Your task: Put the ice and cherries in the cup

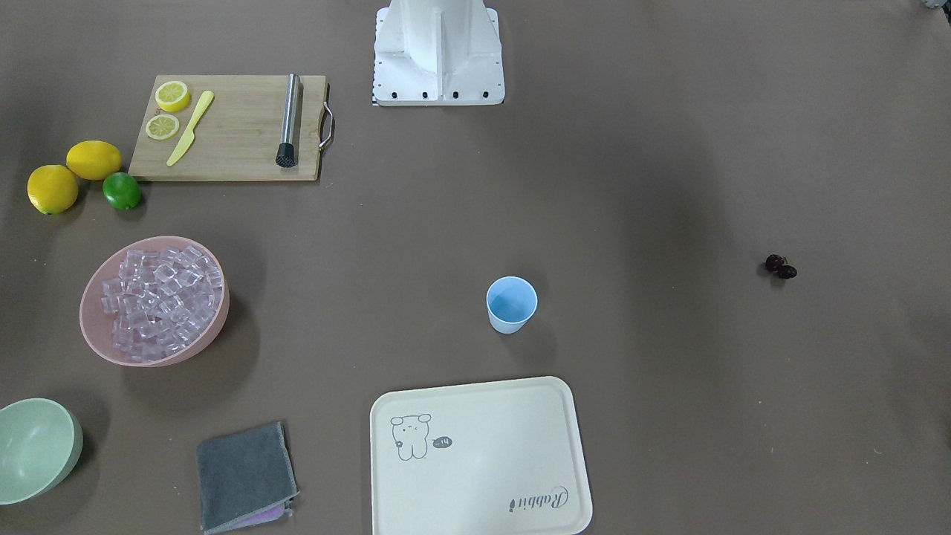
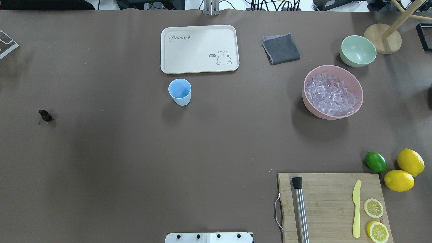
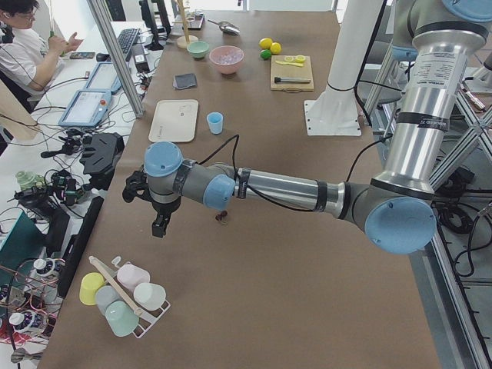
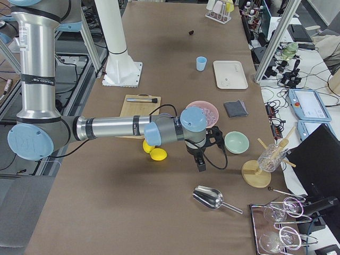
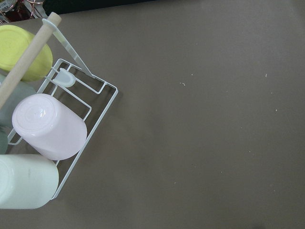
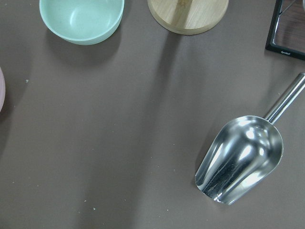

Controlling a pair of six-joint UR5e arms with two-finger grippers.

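Table cover (image 1: 669,186): matt brown, paper-like. Scoop (image 6: 240,160): polished metal, mirror gloss. Cutting board (image 1: 230,126): bare wood, grain visible. Muddler (image 1: 289,119): brushed steel, blk tip. Ice (image 1: 160,293): clear, glassy. Cherries (image 1: 780,266): glossy dark skin. Cup (image 1: 511,303): smooth matt plastic. Cloth (image 1: 245,475): grey fabric. Tray (image 1: 479,461): matt cream.

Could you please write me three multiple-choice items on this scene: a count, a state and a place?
1. How many lemon slices lie on the cutting board? A one; B two; C four.
2. The cup is: A upright and empty; B on its side; C upside down.
3. The cherries lie: A in the cup; B on the bare table, apart from the cup; C on the cutting board.
Answers: 1 B, two cut rounds show on the board. 2 A, its rim faces up and its inside is bare blue. 3 B, they lie alone, far from the cup.
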